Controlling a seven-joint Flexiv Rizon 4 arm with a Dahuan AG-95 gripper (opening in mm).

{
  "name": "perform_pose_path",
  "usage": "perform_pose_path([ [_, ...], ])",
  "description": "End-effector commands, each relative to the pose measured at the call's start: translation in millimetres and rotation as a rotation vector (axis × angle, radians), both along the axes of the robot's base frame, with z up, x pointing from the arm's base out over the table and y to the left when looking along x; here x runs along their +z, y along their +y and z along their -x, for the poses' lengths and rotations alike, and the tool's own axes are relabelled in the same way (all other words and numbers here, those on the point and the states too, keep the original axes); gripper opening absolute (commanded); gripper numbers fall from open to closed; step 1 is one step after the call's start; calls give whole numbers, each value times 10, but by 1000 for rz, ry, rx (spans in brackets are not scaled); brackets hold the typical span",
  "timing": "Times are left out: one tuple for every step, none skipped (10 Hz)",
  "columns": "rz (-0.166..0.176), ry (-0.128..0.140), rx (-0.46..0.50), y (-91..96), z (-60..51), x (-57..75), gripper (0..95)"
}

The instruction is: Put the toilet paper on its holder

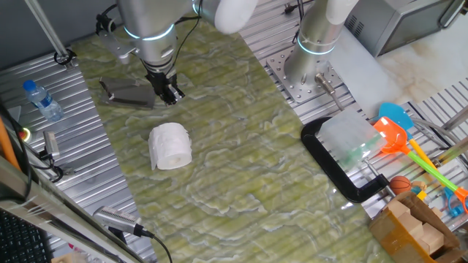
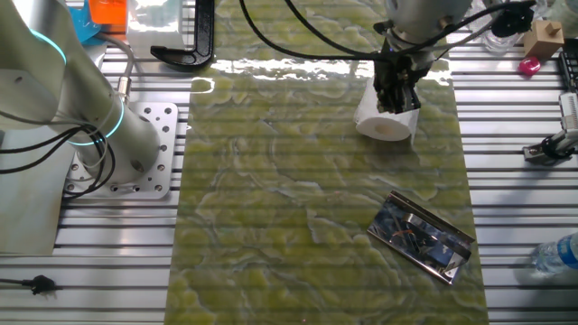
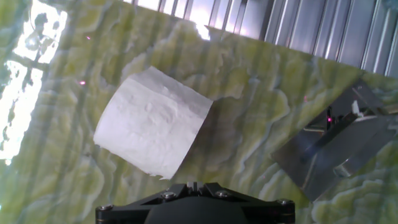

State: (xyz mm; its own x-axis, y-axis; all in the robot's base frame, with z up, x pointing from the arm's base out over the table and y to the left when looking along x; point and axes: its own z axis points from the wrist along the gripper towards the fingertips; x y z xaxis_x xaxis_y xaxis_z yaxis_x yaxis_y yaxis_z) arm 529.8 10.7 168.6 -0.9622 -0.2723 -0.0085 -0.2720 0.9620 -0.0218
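The toilet paper is a plump white roll lying on its side on the green marbled mat; it also shows in the other fixed view and the hand view. The holder is a flat shiny grey metal plate lying on the mat near its edge, also seen in the other fixed view and at the right of the hand view. My gripper hangs above the mat between holder and roll, fingers together and holding nothing; the hand view shows only its tips.
A clear water bottle lies on the slatted table beyond the holder. A black C-shaped frame with a clear box sits at the mat's opposite end. A second arm's base, coloured toys and a cardboard box stand nearby.
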Motion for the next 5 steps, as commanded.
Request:
perform_pose_path([
  [-2,5,26,9,-88,-16,0],
  [-5,4,37,19,-143,-25,0],
  [-7,4,44,27,-173,-28,0],
  [-8,3,52,56,-242,-29,0],
  [-8,3,57,74,-285,-33,0],
])
